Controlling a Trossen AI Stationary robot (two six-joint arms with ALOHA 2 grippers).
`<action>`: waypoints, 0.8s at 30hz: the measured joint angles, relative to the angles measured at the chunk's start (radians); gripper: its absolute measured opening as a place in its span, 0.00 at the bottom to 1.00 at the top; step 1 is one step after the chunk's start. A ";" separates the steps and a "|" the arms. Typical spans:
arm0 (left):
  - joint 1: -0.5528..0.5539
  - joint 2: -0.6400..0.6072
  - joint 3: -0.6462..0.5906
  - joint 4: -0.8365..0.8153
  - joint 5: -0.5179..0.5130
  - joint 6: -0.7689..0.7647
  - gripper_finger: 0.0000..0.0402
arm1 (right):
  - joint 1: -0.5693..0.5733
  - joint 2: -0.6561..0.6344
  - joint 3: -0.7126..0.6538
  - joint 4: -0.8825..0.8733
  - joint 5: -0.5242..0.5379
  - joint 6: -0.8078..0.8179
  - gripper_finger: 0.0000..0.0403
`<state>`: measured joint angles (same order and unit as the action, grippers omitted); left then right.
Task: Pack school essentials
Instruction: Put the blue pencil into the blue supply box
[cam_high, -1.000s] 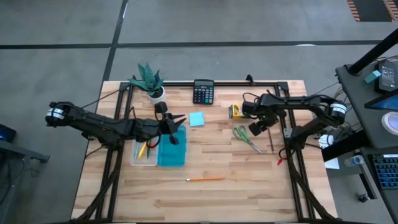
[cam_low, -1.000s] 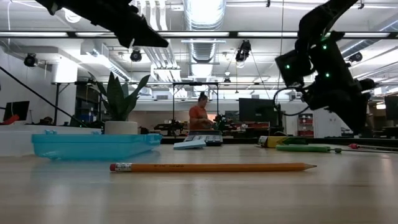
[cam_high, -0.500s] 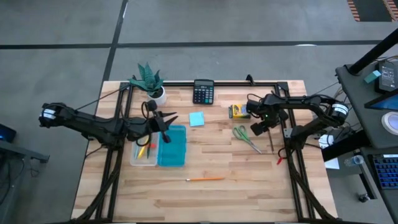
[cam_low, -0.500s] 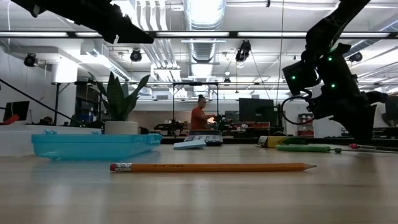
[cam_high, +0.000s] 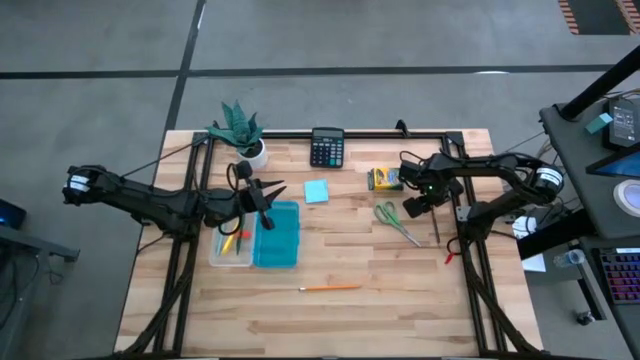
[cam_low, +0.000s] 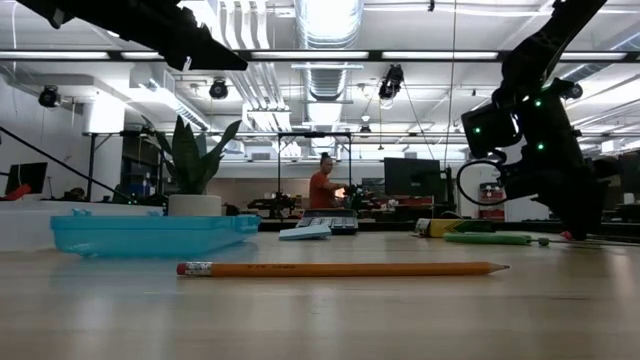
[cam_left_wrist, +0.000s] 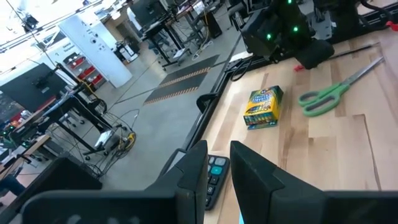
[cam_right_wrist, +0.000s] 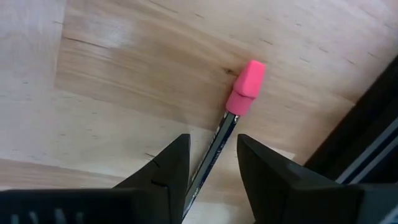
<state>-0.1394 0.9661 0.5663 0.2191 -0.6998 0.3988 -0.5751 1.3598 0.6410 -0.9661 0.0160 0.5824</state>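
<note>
My right gripper (cam_high: 416, 204) hangs open near the table's right rail. In the right wrist view its fingers (cam_right_wrist: 211, 148) stand on either side of a dark pencil (cam_right_wrist: 217, 140) with a pink eraser cap (cam_right_wrist: 246, 87), which lies flat on the wood. Whether they touch it I cannot tell. My left gripper (cam_high: 272, 190) hovers open above the teal lid (cam_high: 277, 236), holding nothing (cam_left_wrist: 219, 152). An orange pencil (cam_high: 330, 288) lies near the front (cam_low: 340, 268). Green scissors (cam_high: 396, 221), a yellow crayon box (cam_high: 381, 178) and a light-blue sticky pad (cam_high: 316, 191) lie on the table.
A clear box (cam_high: 230, 244) holding a few pens sits beside the teal lid. A calculator (cam_high: 327, 147) and a white-potted plant (cam_high: 241, 132) stand along the far edge. A black frame rail (cam_high: 461, 215) runs close to my right gripper. A person shows far behind the table (cam_low: 322, 185).
My left gripper has drawn back from over the teal lid toward the table's left edge, then held still. My right gripper has shifted a little toward the right edge and come lower.
</note>
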 joint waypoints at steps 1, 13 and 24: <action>0.000 0.000 0.000 0.000 0.000 0.000 0.13 | 0.000 0.000 -0.001 0.004 -0.001 0.000 0.31; 0.000 0.000 0.000 0.000 0.000 0.000 0.13 | 0.001 0.000 -0.003 0.040 -0.028 0.027 0.04; 0.000 0.000 0.000 0.000 0.000 0.000 0.13 | 0.001 -0.020 0.043 0.022 -0.018 0.003 0.03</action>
<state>-0.1394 0.9661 0.5663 0.2196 -0.6998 0.3988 -0.5743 1.3393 0.6839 -0.9437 -0.0016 0.5852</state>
